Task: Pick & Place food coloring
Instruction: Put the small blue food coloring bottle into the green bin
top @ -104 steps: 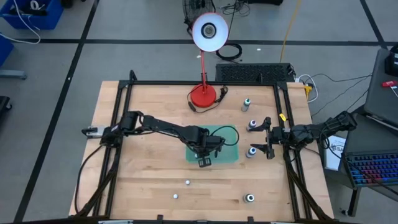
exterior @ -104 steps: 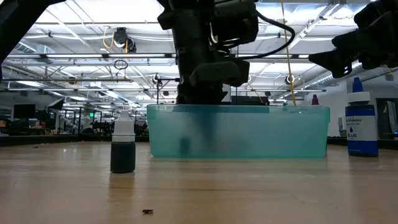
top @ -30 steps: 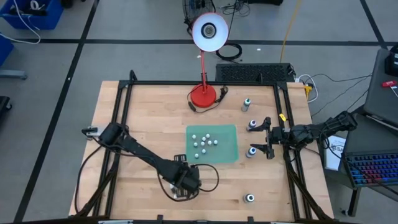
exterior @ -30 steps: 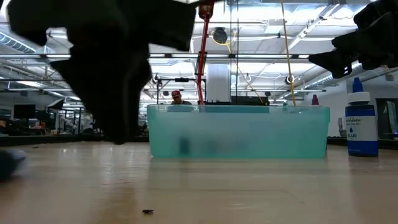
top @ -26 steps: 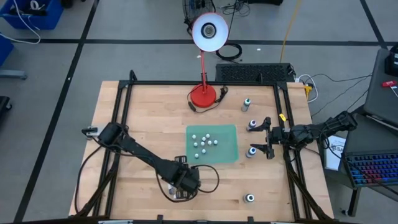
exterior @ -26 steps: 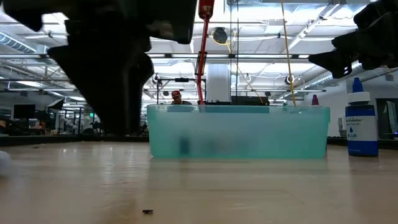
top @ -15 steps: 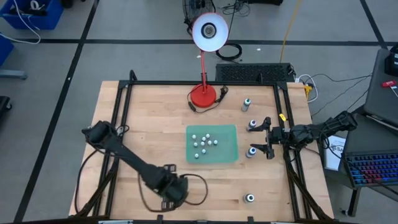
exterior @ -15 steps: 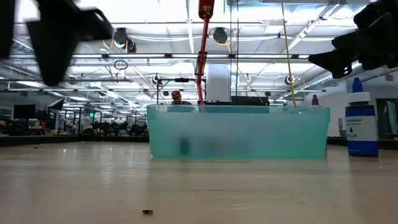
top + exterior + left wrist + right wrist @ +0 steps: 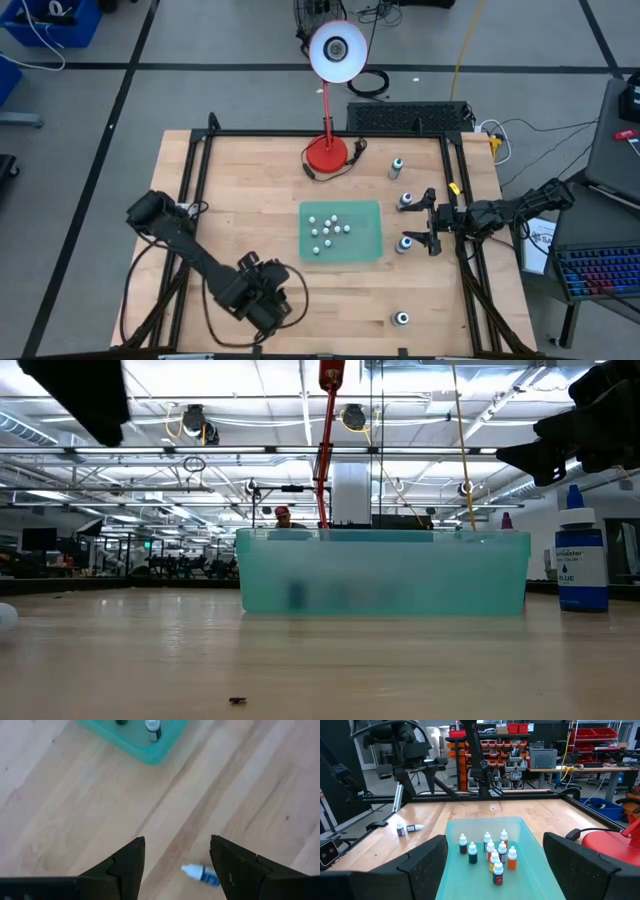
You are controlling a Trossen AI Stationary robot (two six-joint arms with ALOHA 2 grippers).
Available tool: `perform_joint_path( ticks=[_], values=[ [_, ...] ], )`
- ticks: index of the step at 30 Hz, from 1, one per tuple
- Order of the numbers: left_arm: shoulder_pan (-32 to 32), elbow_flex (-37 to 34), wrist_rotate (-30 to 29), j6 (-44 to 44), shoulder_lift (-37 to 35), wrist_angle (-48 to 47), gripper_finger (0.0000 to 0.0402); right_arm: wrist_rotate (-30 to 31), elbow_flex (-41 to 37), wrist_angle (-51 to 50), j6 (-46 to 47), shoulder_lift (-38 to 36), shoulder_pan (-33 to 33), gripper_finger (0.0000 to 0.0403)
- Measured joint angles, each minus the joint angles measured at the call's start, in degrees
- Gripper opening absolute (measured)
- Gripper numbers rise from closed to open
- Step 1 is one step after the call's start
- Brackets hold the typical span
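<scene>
Wooden table (image 9: 240, 215) | our left gripper (image 9: 176, 865) spread, empty, above a fallen blue bottle (image 9: 201, 873) near the teal tray (image 9: 135, 746) | risk: we nudge it, it rolls | right gripper (image 9: 492, 857) spread, waiting.

In the low view the teal tray's (image 9: 384, 571) frosted wall blurs its bottles; the left claw (image 9: 176, 865) is cut off at the frame's top.

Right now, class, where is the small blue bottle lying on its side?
In the left wrist view, the blue bottle lies on the wooden table just beyond the left gripper, between its open fingers, apart from the teal tray.
</scene>
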Motion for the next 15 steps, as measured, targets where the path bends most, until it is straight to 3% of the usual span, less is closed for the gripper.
perform_joint_path(
  ticks=[6, 11, 15],
  values=[
    [7.04, 0.0, 9.21, -18.82, 0.0, 0.42, 0.0225, 0.0, -0.01, 0.0, -0.01, 0.0, 0.0, 0.0313],
    [10.64, 0.0, 11.98, -29.25, 0.0, 4.46, 0.0225, -0.02, -0.01, 0.0, 0.0, 0.0, 0.01, 0.0313],
    [9.41, 0.01, 10.95, -36.29, 0.33, 12.32, 0.0225, 0.0, -0.01, 0.0, 0.0, 0.0, 0.0, 0.0313]
  ],
)
